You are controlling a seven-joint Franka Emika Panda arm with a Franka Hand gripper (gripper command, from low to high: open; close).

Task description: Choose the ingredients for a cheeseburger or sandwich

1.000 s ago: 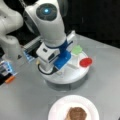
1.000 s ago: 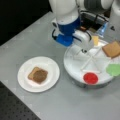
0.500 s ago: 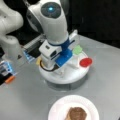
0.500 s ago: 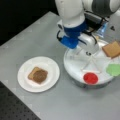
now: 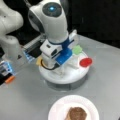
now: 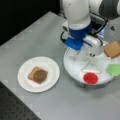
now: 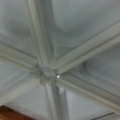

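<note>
On the white paper plate [image 6: 51, 66], a tan bread slice [image 6: 32, 72] lies flat with the round dark-brown patty [image 6: 40, 76] stacked on it, forming a partial sandwich much narrower than the plate; in a front view the same patty [image 5: 77, 113] sits at the bottom edge on the plate [image 5: 56, 110]. A second tan bread slice [image 6: 112, 49] rests in a compartment of the round white divided tray [image 6: 72, 67] at a front view's right, and a yellow piece [image 5: 38, 60], likely the cheese slice, shows at the tray's [image 5: 75, 76] left rim, partly hidden by the arm. A red round piece [image 6: 90, 78] and a green piece [image 6: 114, 69] also lie in tray compartments, seen in both front views as red [image 5: 85, 62] and green [image 5: 77, 49]. The Franka arm [image 5: 51, 22] leans steeply down over the tray centre, its wrist and blue mount covering the gripper [image 6: 90, 56]; whether the jaws are apart or together cannot be told. The wrist view shows only the tray's crossing white dividers [image 7: 45, 72] close below, with a brown sliver at the bottom left corner. The tray and plate stand well apart on a grey surface [image 6: 37, 35]; a black perforated panel [image 6: 15, 107] borders it, and the background is dark.
</note>
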